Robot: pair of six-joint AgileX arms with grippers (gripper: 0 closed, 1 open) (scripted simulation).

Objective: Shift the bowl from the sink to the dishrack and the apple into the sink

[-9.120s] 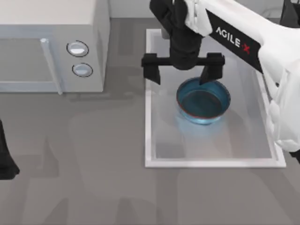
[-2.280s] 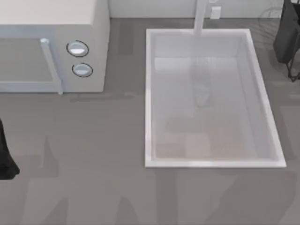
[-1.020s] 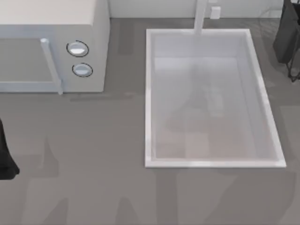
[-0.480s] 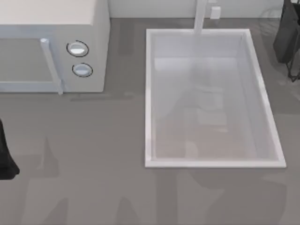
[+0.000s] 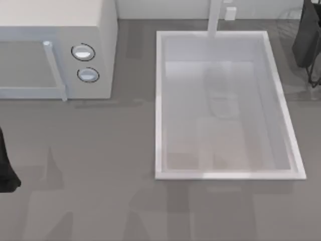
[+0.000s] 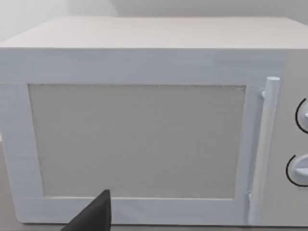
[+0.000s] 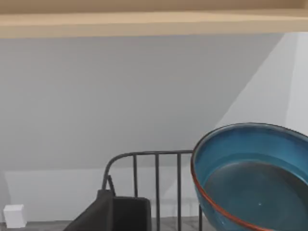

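Observation:
The blue bowl [image 7: 252, 178] with its reddish rim fills the near corner of the right wrist view, tilted, just in front of the dark wire bars of the dishrack [image 7: 156, 180]. One dark finger [image 7: 113, 211] of my right gripper shows beside it; whether it touches the bowl I cannot tell. In the top view the white sink [image 5: 159, 105] lies at the middle right with nothing in its basin. The apple is out of view. My left arm [image 5: 6, 168] is parked at the table's left edge, one fingertip [image 6: 94, 214] facing the microwave.
A white microwave [image 5: 55, 45] with two round knobs stands at the back left. The faucet post [image 5: 214, 17] rises behind the sink. A dark frame with thin wires [image 5: 307, 40] stands at the far right back. Grey counter lies in front.
Since the earliest frame the bowl and my right arm have left the sink. Over the last second the faint shadows inside the basin and on the counter in front of it have shifted.

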